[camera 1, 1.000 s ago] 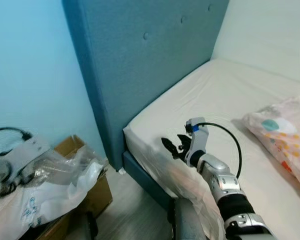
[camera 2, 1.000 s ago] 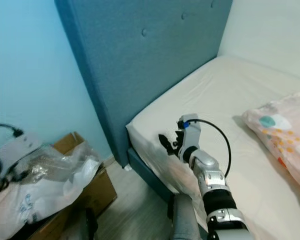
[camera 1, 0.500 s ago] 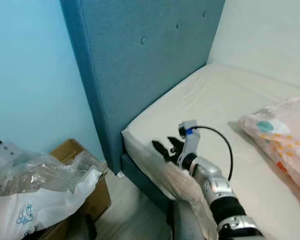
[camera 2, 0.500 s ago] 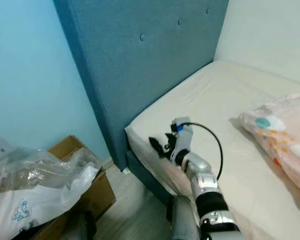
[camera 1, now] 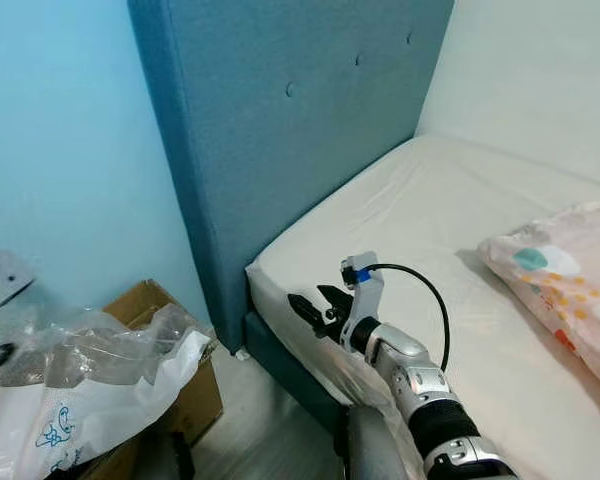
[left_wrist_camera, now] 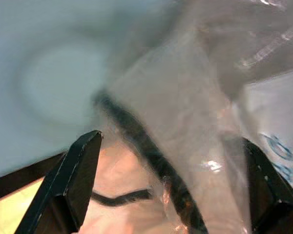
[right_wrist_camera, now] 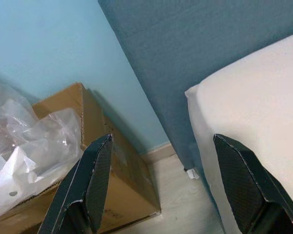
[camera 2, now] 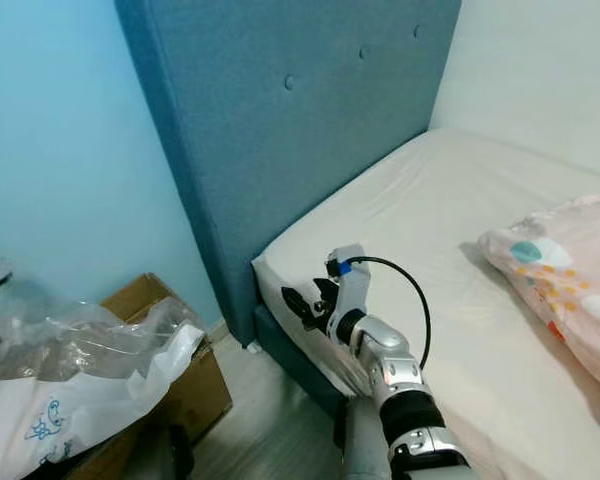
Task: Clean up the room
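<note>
My right gripper (camera 1: 315,305) hangs open over the near side edge of the white mattress (camera 1: 430,210), fingers pointing left toward the floor gap; nothing is between them. In the right wrist view its fingers (right_wrist_camera: 95,175) stand wide apart over the cardboard box (right_wrist_camera: 112,170) and the mattress corner. A crumpled clear and white plastic bag (camera 1: 90,380) lies over the cardboard box (camera 1: 185,385) at lower left. In the left wrist view my left gripper (left_wrist_camera: 171,139) is open, with the bag's film (left_wrist_camera: 185,112) and a black cable just in front of it.
A tall blue upholstered headboard (camera 1: 280,130) stands against the light blue wall (camera 1: 60,150). A patterned pillow (camera 1: 570,280) lies on the bed at right. A narrow strip of wooden floor (camera 1: 270,420) runs between the box and the bed frame.
My right gripper has moved left and slightly down, toward the mattress corner. The left arm's wrist has slid out toward the left edge; the bag stays over the box.
</note>
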Robot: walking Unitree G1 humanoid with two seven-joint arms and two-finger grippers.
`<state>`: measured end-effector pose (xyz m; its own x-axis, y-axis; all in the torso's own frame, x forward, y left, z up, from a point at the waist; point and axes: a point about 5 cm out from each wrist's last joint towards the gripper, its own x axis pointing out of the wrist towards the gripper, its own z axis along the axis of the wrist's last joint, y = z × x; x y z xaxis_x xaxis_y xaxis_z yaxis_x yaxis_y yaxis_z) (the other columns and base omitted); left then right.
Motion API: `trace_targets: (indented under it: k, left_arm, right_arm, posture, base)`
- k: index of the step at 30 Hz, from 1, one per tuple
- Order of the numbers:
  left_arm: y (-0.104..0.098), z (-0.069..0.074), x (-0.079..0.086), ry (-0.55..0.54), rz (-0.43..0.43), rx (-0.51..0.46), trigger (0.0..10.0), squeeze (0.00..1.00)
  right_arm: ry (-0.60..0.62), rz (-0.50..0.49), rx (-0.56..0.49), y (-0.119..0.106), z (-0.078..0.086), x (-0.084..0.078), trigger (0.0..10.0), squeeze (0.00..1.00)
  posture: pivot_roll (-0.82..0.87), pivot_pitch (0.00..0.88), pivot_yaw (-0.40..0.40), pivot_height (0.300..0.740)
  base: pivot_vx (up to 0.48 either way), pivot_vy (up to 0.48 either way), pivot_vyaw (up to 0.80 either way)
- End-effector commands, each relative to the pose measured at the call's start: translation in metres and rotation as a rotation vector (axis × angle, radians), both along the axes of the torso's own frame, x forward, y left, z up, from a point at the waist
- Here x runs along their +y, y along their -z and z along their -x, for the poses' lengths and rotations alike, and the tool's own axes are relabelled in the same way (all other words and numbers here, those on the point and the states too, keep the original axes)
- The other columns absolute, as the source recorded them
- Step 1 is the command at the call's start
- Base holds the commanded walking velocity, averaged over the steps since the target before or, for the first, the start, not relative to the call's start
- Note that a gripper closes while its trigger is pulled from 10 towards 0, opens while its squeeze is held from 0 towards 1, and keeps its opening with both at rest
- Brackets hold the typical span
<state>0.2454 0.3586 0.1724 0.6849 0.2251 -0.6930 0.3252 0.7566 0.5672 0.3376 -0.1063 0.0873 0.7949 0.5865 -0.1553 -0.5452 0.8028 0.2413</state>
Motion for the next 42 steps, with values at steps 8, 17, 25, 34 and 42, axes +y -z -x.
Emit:
trace_targets:
  k: [8, 17, 25, 34, 42]
  left_arm:
    - [0.008, -0.008, 0.003, -0.086, 0.186, -0.131, 10.0, 1.00]
    - [-0.053, -0.012, 0.002, -0.025, 0.076, -0.254, 10.0, 1.00]
    - [-0.071, -0.010, 0.002, -0.003, -0.029, -0.248, 10.0, 1.00]
    - [-0.091, -0.011, -0.015, 0.117, 0.139, -0.361, 10.0, 0.00]
    - [-0.125, -0.019, -0.067, 0.465, 0.496, -0.659, 10.0, 0.00]
  right_arm:
    - [0.008, 0.033, 0.019, 0.008, 0.002, -0.003, 10.0, 0.00]
    - [0.010, 0.036, 0.019, 0.008, 0.002, -0.005, 10.0, 0.00]
    - [0.009, 0.038, 0.020, 0.009, 0.003, -0.005, 10.0, 0.00]
    - [0.011, 0.040, 0.025, 0.011, 0.004, -0.006, 10.0, 0.00]
    - [0.025, -0.004, 0.031, 0.011, 0.003, -0.007, 10.0, 0.00]
  posture:
    - [-0.01, 0.050, -0.065, 0.560]
    - [-0.01, 0.056, -0.065, 0.560]
    - [-0.01, 0.060, -0.066, 0.560]
    - [-0.01, 0.064, -0.069, 0.560]
    - [0.00, 0.063, -0.064, 0.565]
  base:
    - [0.000, 0.000, 0.00]
    - [0.000, 0.000, 0.00]
    - [0.000, 0.000, 0.00]
    - [0.000, 0.000, 0.00]
    - [0.000, 0.000, 0.00]
